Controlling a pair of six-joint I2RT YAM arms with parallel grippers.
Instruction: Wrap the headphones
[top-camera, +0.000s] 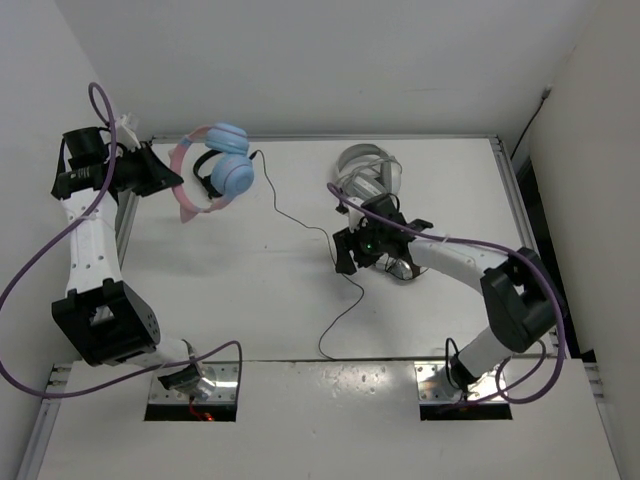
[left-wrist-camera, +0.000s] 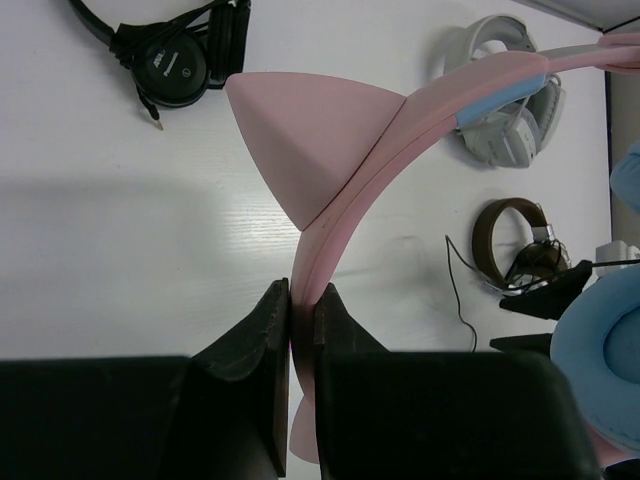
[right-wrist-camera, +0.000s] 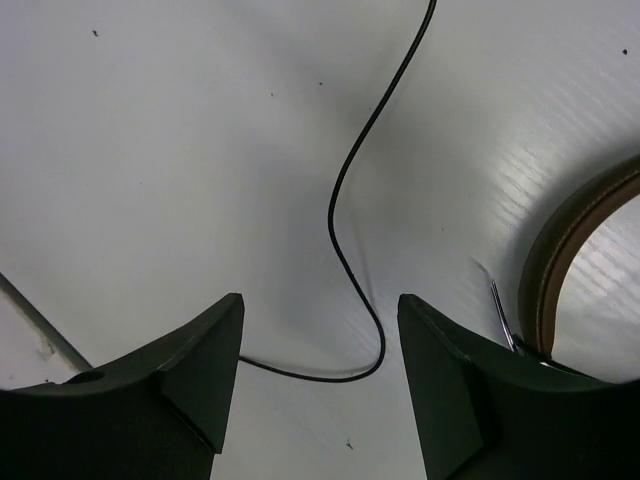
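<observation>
The headphones (top-camera: 218, 172) have light-blue ear cups (top-camera: 232, 172), a pink headband and a thin black cable (top-camera: 290, 217). My left gripper (top-camera: 172, 183) is shut on the pink headband (left-wrist-camera: 330, 210) and holds the pair up at the back left; a pink cat ear (left-wrist-camera: 310, 140) stands just beyond my fingers. A blue ear cup (left-wrist-camera: 600, 370) shows at the right edge. The cable trails across the table to the front middle. My right gripper (top-camera: 345, 258) is open just above the cable (right-wrist-camera: 345, 220), which curves between its fingers (right-wrist-camera: 210, 350).
A small black pair of headphones (left-wrist-camera: 170, 55) lies under the held pair. A white-grey pair (top-camera: 367, 170) lies at the back middle. A brown pair (right-wrist-camera: 575, 240) lies next to my right gripper, partly under the arm. Walls close in on the left and right.
</observation>
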